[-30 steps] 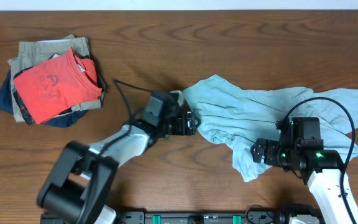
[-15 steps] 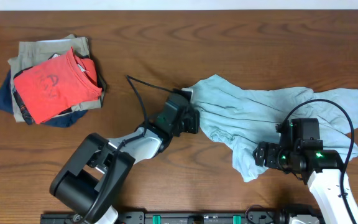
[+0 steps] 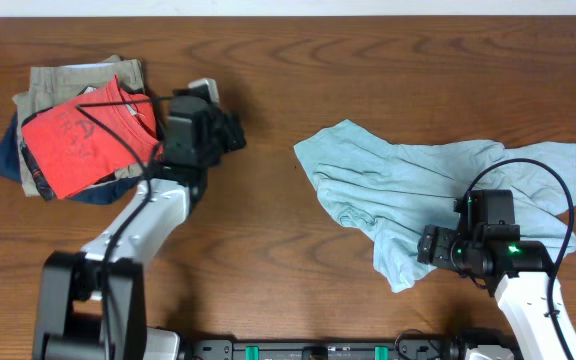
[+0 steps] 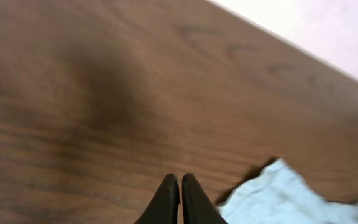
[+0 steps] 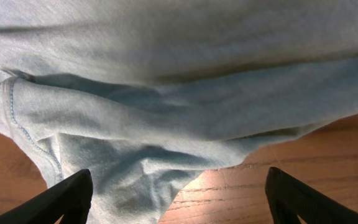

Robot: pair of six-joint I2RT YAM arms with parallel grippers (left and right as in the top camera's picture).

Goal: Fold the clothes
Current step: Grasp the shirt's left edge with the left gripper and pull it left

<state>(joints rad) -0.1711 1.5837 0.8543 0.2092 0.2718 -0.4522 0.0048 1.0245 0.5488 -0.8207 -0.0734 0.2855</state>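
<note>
The clothes (image 3: 418, 180), one pale blue wrinkled garment, lie spread on the right half of the table. My left gripper (image 3: 236, 132) is far from them, beside the pile at the upper left. In the left wrist view its fingertips (image 4: 180, 180) are shut with nothing between them, over bare wood, and a corner of the clothes (image 4: 291, 199) shows at the lower right. My right gripper (image 3: 425, 246) hovers open over the garment's lower hem. In the right wrist view the gripper (image 5: 179, 180) stands wide, with the clothes (image 5: 166, 93) and bare table below it.
A pile of folded garments sits at the upper left, with a red-orange T-shirt (image 3: 86, 137) on top of khaki (image 3: 68, 78) and navy pieces. The left arm's cable loops over that pile. The table's far edge (image 3: 288, 14) runs along the top.
My left arm has swung from the garment's left edge to the upper left by the pile, and its jaws have shut empty. The right gripper has barely moved.
</note>
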